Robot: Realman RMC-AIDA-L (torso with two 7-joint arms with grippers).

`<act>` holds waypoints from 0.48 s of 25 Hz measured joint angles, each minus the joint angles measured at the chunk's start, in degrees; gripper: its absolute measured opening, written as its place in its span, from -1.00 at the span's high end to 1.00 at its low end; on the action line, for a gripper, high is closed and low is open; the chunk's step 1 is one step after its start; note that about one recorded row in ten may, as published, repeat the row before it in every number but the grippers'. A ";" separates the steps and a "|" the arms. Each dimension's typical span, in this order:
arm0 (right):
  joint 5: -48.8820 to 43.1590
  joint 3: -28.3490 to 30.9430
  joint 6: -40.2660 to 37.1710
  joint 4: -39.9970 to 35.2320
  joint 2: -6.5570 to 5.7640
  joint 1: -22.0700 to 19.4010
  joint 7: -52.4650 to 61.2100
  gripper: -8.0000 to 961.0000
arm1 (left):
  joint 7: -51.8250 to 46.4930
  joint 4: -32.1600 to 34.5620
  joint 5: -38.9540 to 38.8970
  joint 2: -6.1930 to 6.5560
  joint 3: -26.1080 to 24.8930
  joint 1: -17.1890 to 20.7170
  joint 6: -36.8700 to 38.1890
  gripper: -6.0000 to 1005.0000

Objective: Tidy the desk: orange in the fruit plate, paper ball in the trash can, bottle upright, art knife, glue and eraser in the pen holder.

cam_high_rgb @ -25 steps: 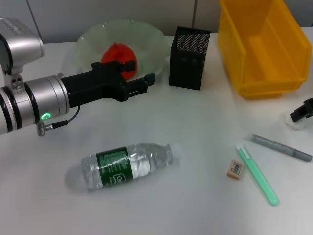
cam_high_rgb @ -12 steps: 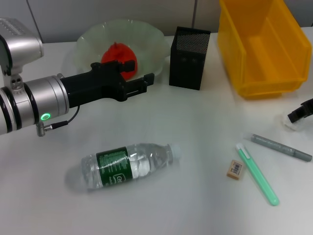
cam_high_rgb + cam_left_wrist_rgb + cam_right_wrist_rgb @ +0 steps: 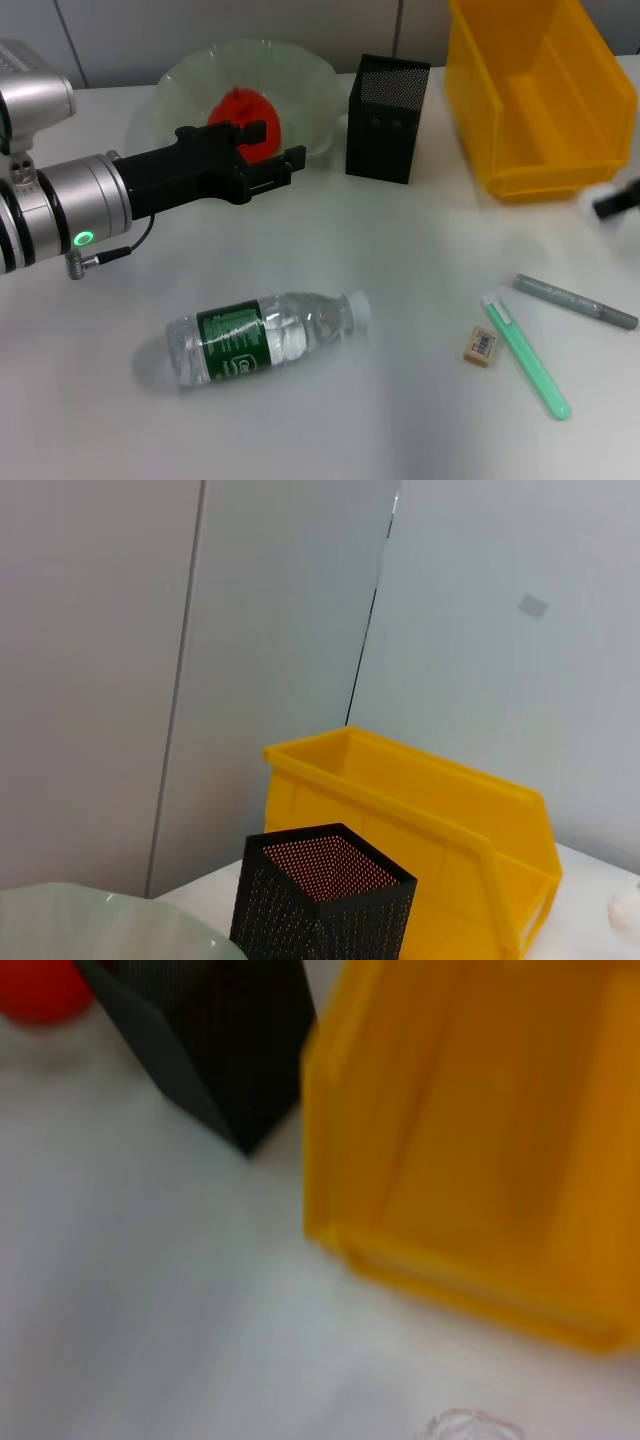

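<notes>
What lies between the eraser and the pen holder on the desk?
Nothing visible: bare desk runs from the eraser up to the pen holder. The green pen and grey pen lie to its right, off that line.

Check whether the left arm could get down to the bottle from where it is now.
Probably yes. The left gripper hangs by the fruit plate, and the bottle lies on its side on bare desk nearer the robot, with nothing between them or against it.

Orange (image 3: pixel 243 108) in fruit plate (image 3: pixel 300 75); pen holder (image 3: pixel 387 118) between plate and trash can (image 3: pixel 535 90)
</notes>
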 joint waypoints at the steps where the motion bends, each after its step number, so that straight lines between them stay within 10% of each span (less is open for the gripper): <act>1: 1.00 0.14 -0.22 -1.61 -0.21 -0.08 0.38 0.35 | 0.00 0.00 0.00 0.00 0.00 0.00 0.00 -0.30; 12: 3.89 4.46 10.56 6.97 -6.87 6.46 -0.12 0.35 | 0.00 -0.79 -0.76 0.09 -0.18 0.91 -0.78 -0.30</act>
